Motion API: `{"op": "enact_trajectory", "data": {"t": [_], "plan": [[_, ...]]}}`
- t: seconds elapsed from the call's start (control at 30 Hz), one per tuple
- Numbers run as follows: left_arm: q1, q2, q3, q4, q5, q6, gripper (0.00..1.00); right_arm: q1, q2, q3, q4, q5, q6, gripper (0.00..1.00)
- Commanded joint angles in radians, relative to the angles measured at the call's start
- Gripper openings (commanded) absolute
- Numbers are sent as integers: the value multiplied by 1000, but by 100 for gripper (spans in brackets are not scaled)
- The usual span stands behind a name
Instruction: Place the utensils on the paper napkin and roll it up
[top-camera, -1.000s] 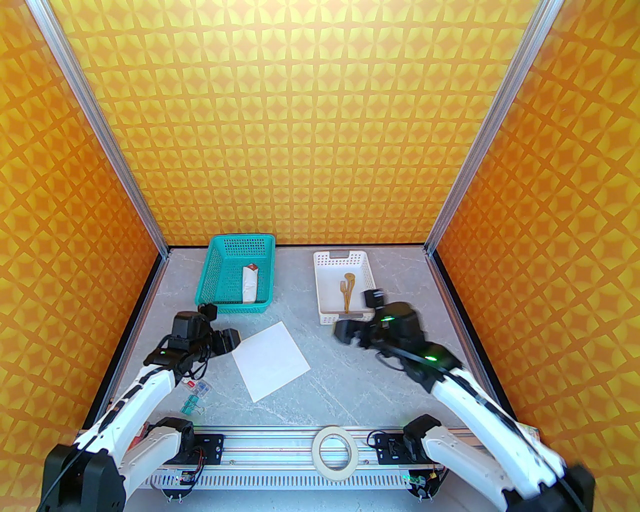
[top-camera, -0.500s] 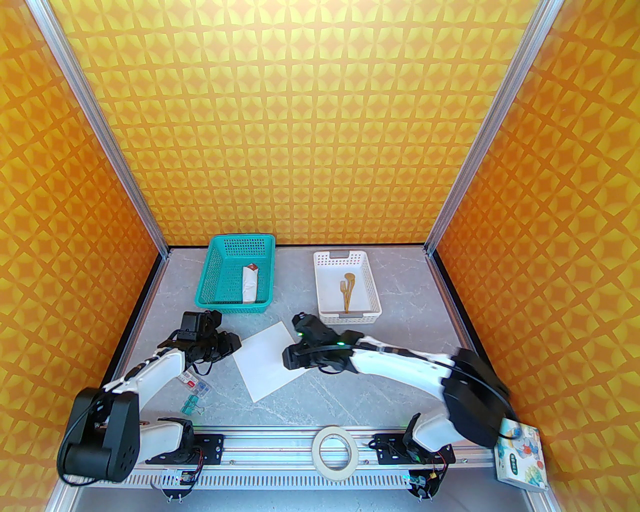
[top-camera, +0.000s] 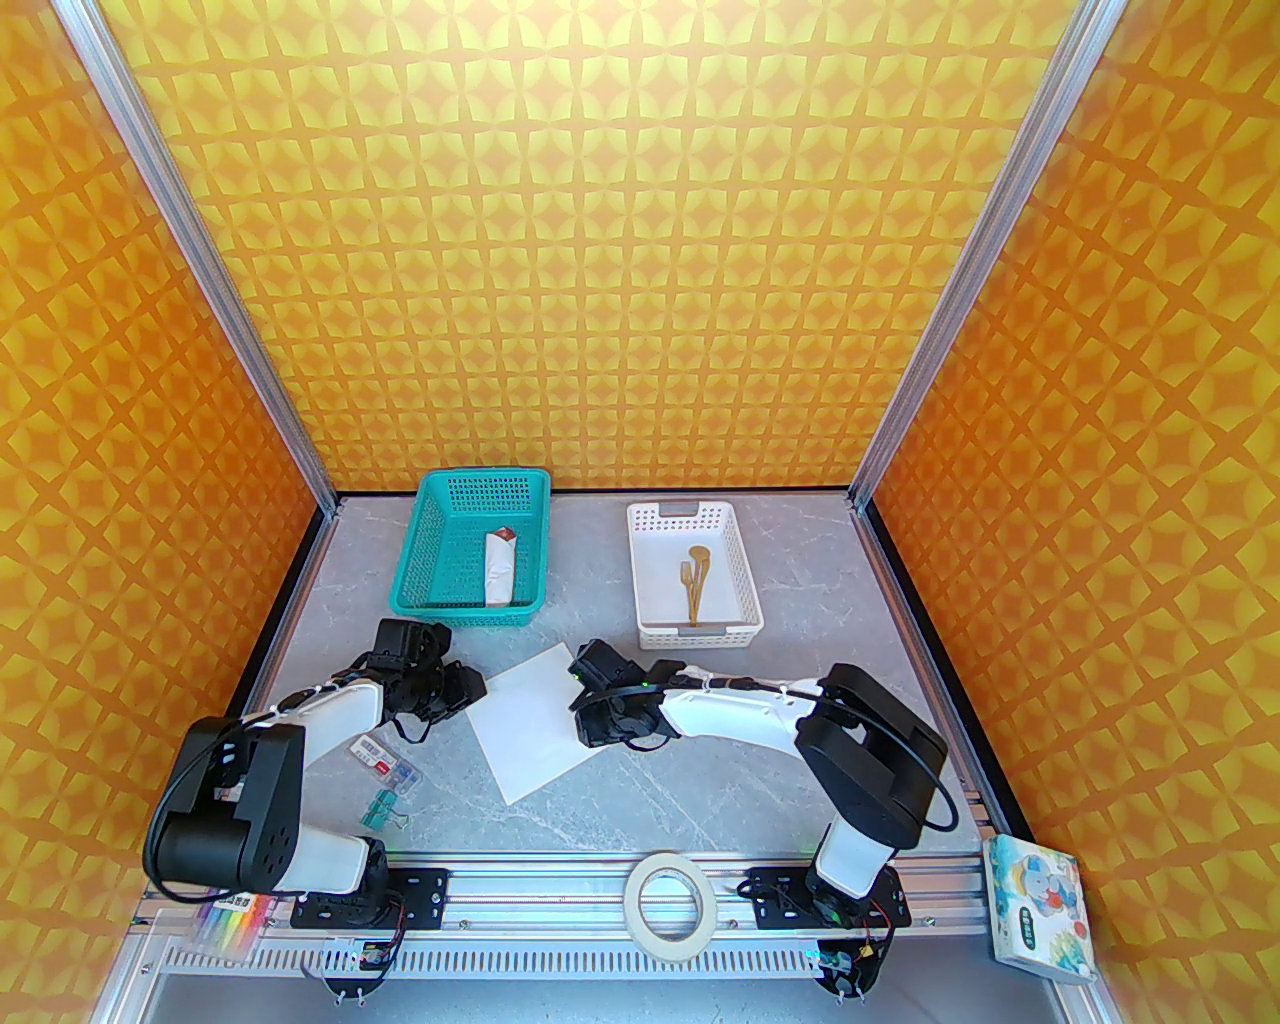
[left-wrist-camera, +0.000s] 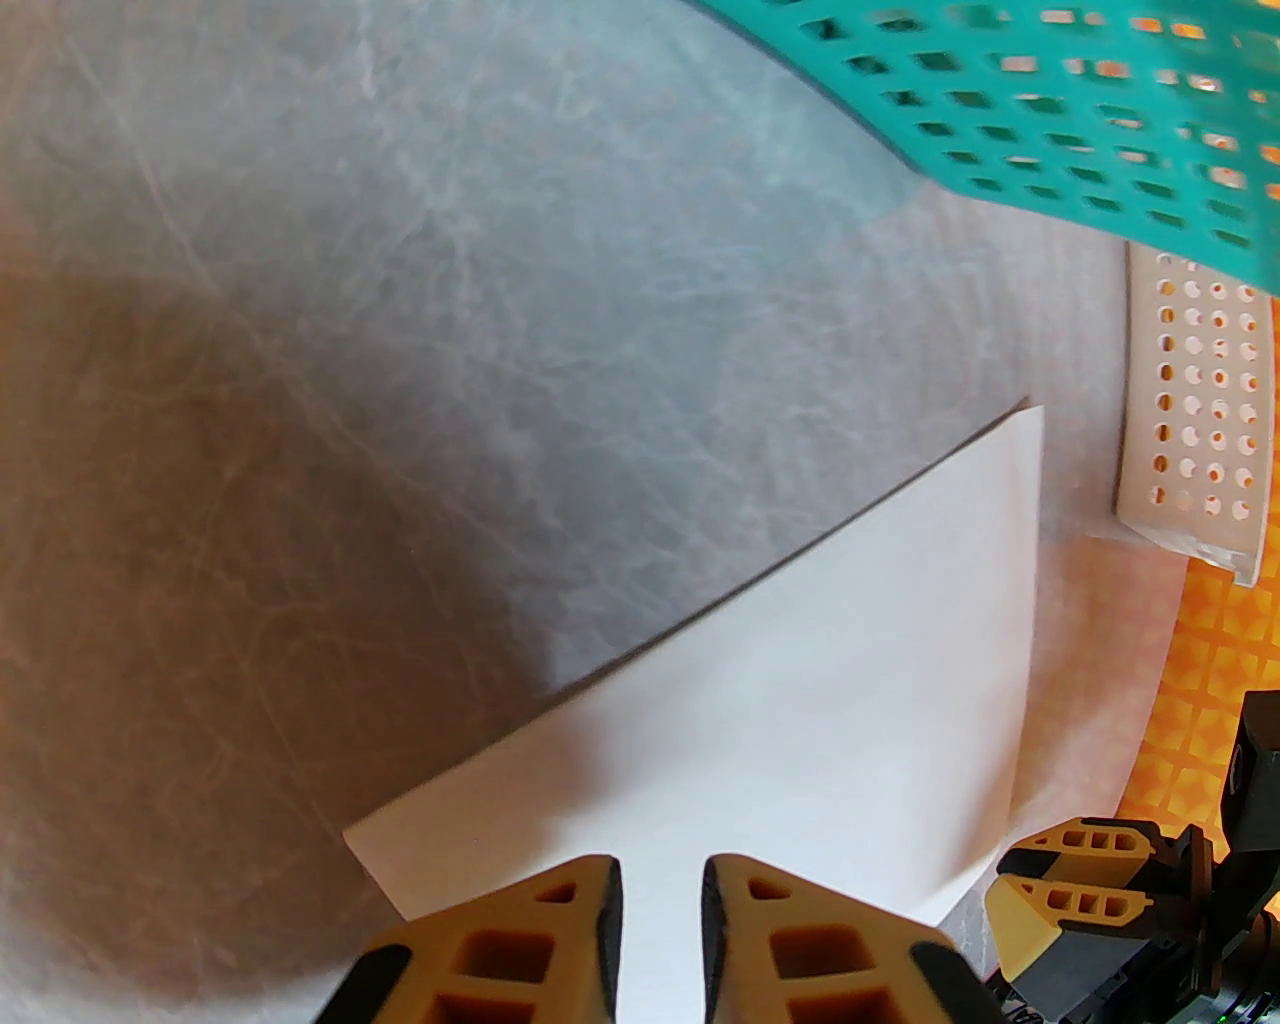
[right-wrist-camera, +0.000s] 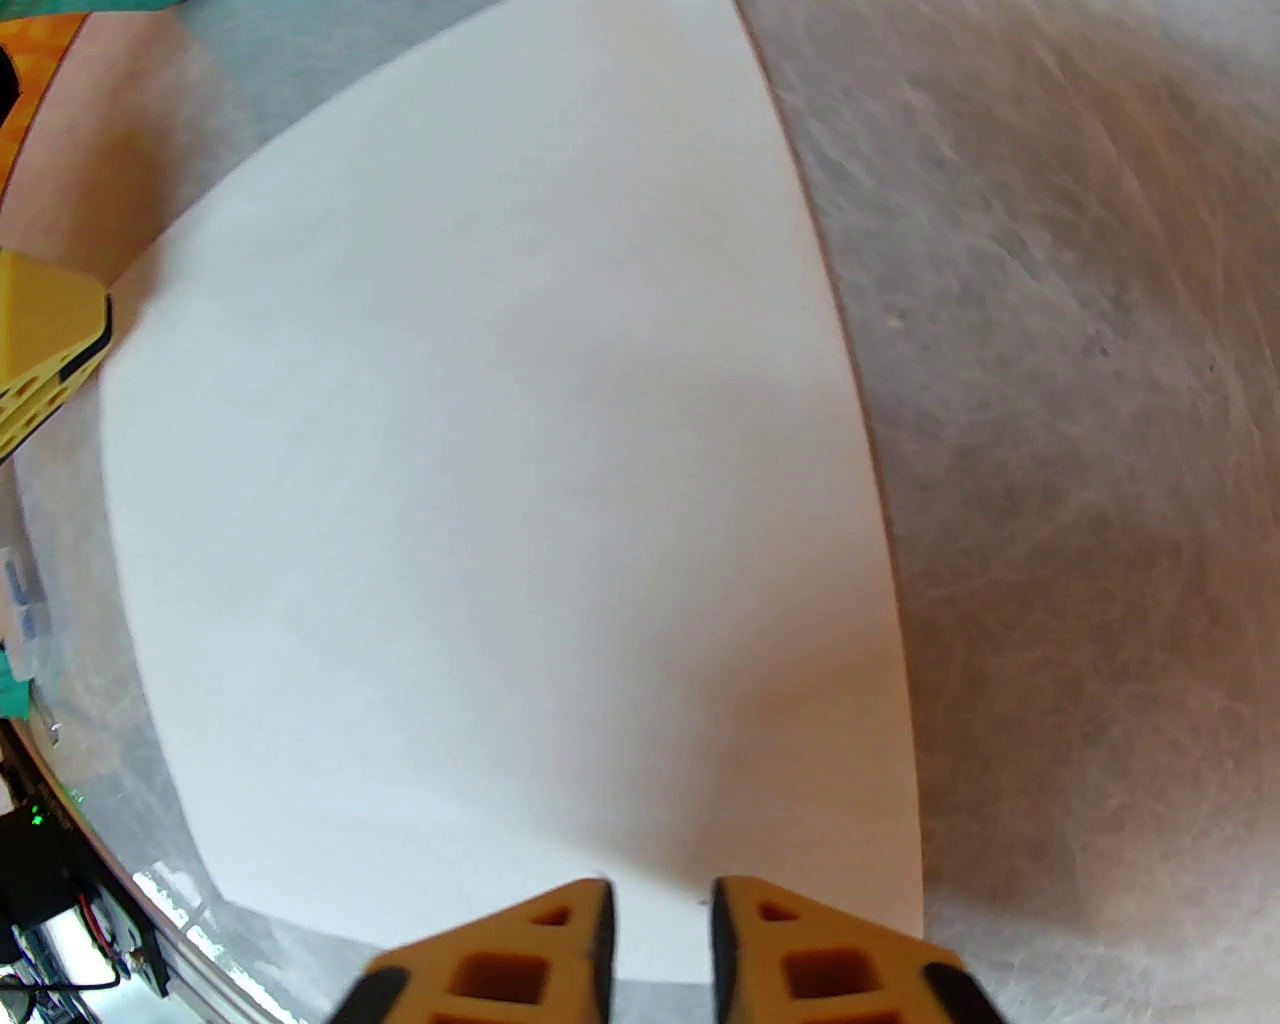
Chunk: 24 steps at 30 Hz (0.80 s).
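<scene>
The paper napkin (top-camera: 545, 720) lies flat on the grey, marble-veined bench (top-camera: 700, 790), a thin, matte white square turned cornerwise, its edges crisp and its surface smooth and uncreased

The left pincer (left-wrist-camera: 655, 870) sits low at the napkin's left corner. Its fingers are tan moulded plastic with square hollows and black inner strips. The jaws are drawn close, leaving a thin slit through which white paper shows. Whether they pinch the sheet I cannot tell

The right pincer (right-wrist-camera: 660, 890) has the same honeycombed tan fingers. It hangs over the napkin's right side, near the edge where paper meets stone. Its jaws are also nearly together with a narrow gap, and again a grip on the paper cannot be made out

The utensils (top-camera: 695, 580) are well apart from the napkin. The slim tan wooden spoon, with its round bowl, and the fork lie side by side, lengthwise, on the floor of a white plastic basket (top-camera: 680, 510). That basket is rectangular with perforated walls and stands behind the right arm

To its left is a teal basket (top-camera: 430, 540) of open lattice plastic, holding a short white roll (top-camera: 499, 575) with a red-brown tip

A ring of pale tape (top-camera: 672, 898) rests on the aluminium rail at the near edge
</scene>
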Motion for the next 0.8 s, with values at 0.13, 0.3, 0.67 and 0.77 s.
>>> {"op": "enact_trajectory", "data": {"t": [0.13, 0.3, 0.67, 0.77], "plan": [[5, 23, 4, -2, 21, 39, 20, 3, 36, 42, -61, 48, -8, 13], [4, -3, -24, -18, 20, 40, 20, 4, 45, 46, -102, 86, -25, 10], [-27, -73, -84, -69, 20, 14, 20, 3, 70, 36, -142, 185, -75, 10], [-45, -89, -104, -63, 20, -12, 20, 0, 80, 46, -157, 217, -104, 10]]}}
